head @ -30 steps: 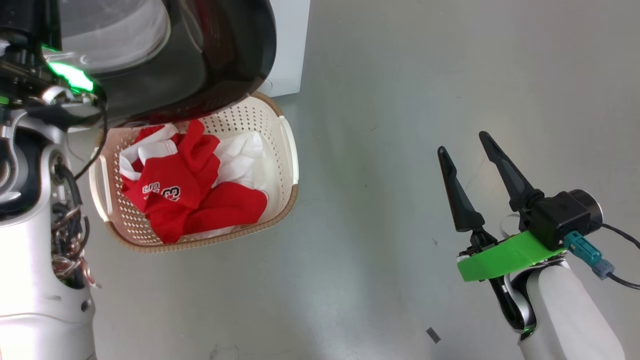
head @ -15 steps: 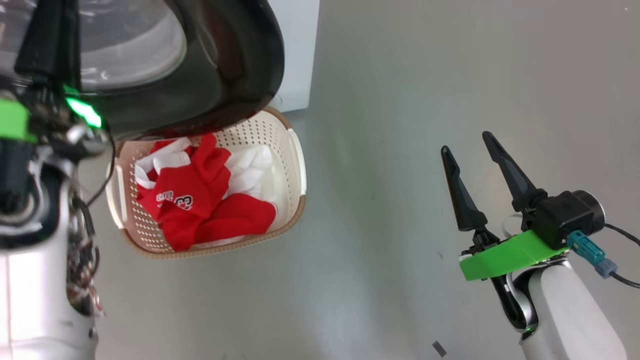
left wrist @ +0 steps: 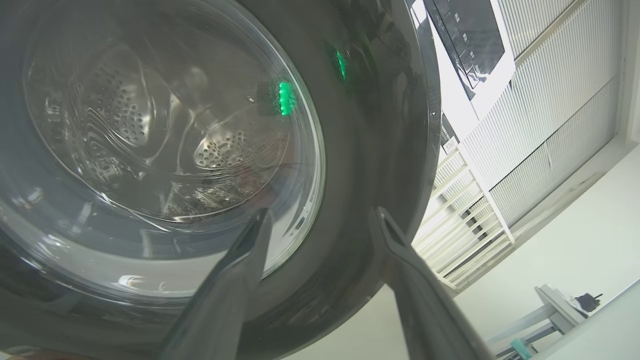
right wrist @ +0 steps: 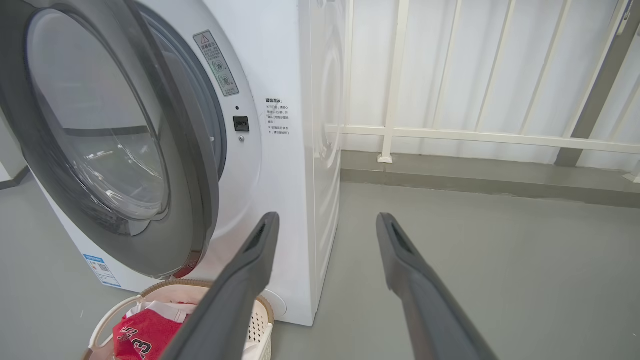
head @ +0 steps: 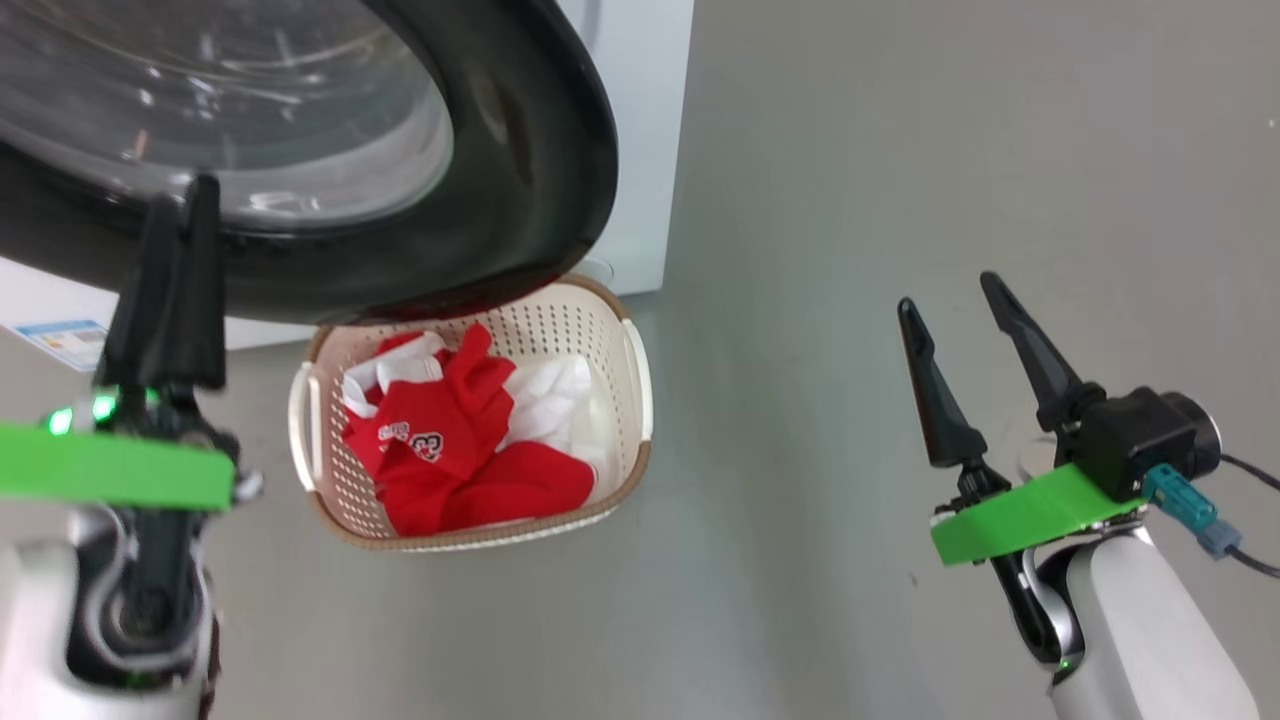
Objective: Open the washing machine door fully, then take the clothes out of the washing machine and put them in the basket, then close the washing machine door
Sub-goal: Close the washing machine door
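Red jersey [head: 430,455] and white garment [head: 555,395] already in basket [head: 600,330] below the half-swung washing machine door [head: 540,180]; left gripper [left wrist: 322,212] just opened, empty, facing it; right gripper [head: 947,290] open, idle. Only door closing left

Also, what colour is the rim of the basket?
Brown, with a woven look, around the cream perforated basket. The head view shows it best.

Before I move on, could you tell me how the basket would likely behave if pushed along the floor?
The basket looks like thin perforated plastic, so it is probably light and should slide on the smooth floor. The clothes lie crumpled and low inside, so tipping seems unlikely.
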Available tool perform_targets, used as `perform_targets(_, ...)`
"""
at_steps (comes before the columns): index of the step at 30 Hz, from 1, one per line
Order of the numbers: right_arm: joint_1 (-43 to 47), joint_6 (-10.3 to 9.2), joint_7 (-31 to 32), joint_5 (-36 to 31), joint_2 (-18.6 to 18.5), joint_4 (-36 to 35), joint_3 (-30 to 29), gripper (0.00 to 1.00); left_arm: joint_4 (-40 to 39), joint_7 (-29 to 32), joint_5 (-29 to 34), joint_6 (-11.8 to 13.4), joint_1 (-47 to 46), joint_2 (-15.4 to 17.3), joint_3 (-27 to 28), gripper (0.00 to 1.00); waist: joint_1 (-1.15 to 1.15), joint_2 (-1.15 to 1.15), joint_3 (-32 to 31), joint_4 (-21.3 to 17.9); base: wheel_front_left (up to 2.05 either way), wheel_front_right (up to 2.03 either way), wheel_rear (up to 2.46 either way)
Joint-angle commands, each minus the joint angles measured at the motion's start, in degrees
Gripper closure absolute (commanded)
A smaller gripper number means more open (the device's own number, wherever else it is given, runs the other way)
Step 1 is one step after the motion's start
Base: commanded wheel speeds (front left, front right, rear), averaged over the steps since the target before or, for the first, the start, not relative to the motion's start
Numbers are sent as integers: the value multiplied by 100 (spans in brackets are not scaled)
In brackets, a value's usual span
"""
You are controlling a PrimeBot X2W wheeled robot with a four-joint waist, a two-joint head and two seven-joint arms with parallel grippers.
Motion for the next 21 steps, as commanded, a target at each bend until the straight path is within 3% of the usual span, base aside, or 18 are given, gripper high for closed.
perform_targets(1,111,20,-36,-45,4,-106,92,0,-208,-146,234,-76,153,264,135,0,0,0,-240,105,0,0,0)
perform_targets(6,212,20,-36,-68,4,-95,68,0,-502,-743,1318,-70,768,506,-97,0,0,0,-495,138,0,0,0)
perform_targets(11,346,20,-36,-160,4,-179,65,0,-738,-1115,2380,172,1393,678,-181,0,0,0,-735,158,0,0,0)
perform_targets(21,750,20,-36,-116,4,-423,-19,0,-752,-1239,3268,350,2295,554,-118,0,0,0,-1202,171,0,0,0)
